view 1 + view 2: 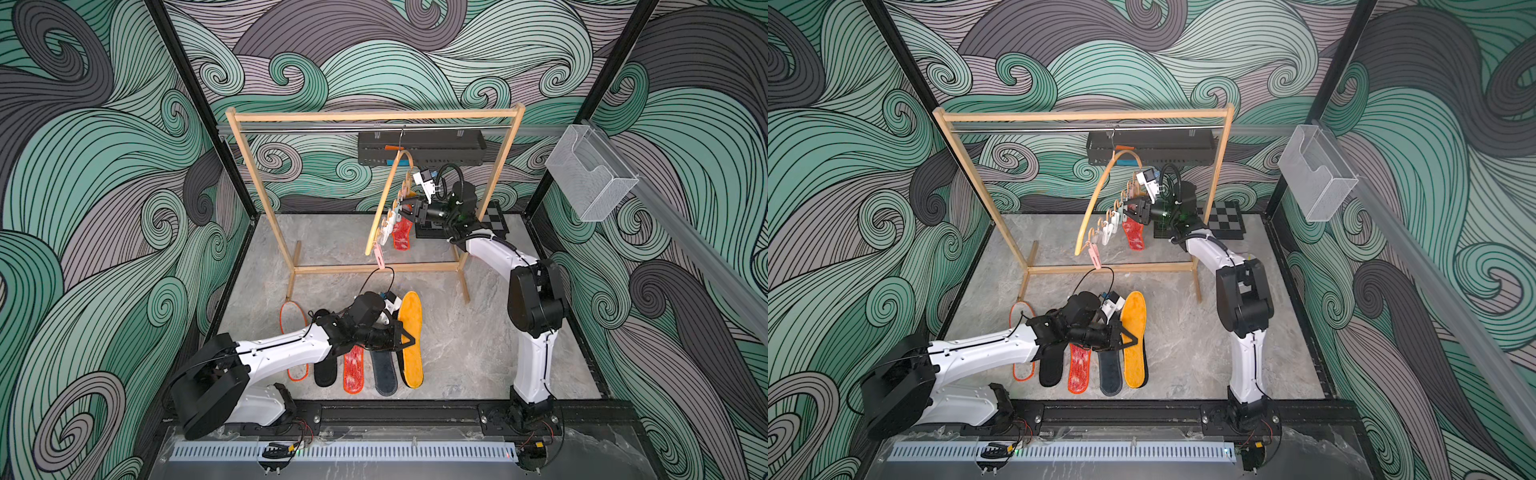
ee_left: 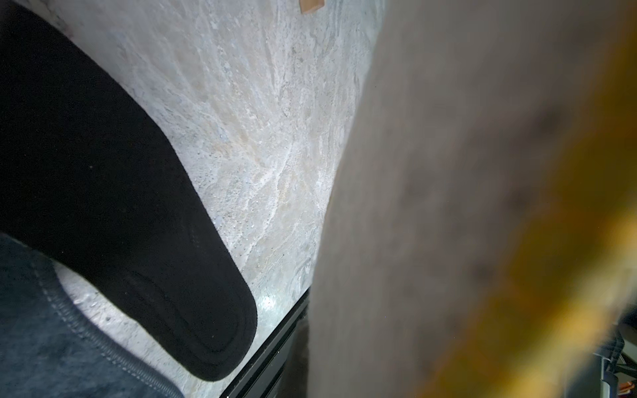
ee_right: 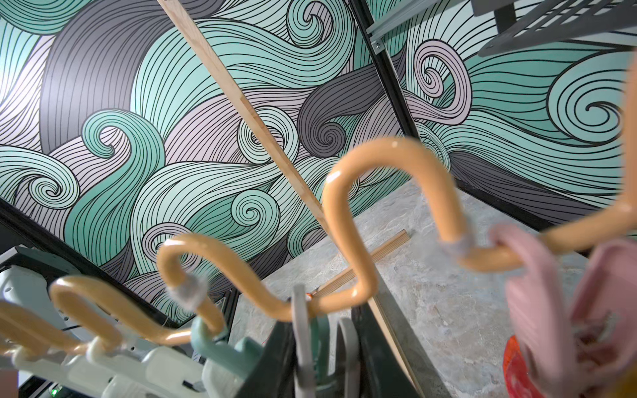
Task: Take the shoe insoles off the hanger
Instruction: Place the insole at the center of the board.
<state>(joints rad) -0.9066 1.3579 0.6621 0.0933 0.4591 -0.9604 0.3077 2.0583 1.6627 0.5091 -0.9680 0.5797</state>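
Lying in a row at the left of the grey, marble-veined desk, partly under the left arm, are four flat foot-shaped shoe insoles: a pale insole with orange edging, a matte black insole, a red-white mottled insole and a dark grey insole with a stitched border. Just right of them the left gripper, jaws pressed together, pinches the edge of a fuzzy mustard yellow insole. The left wrist view shows that one as a close blur, grey-brown underneath, raised above the desk and a second black insole. Behind stands a light wooden rack with a metal rail, and the hanger hooks onto that rail, turned end-on so its glossy arched bow slopes down toward the front. Its wavy lower bar carries pastel plastic pegs, with a pink peg at the low end. A hanging mottled insole dangles from one peg, and beside it the right gripper squeezes a pale grey clothespeg. A black perforated tray hangs from the rail, a checkerboard lies at the back right, and a silvery wire-mesh bin is fixed to the right wall. Swirling waves in teal, grey and lilac cover every wall
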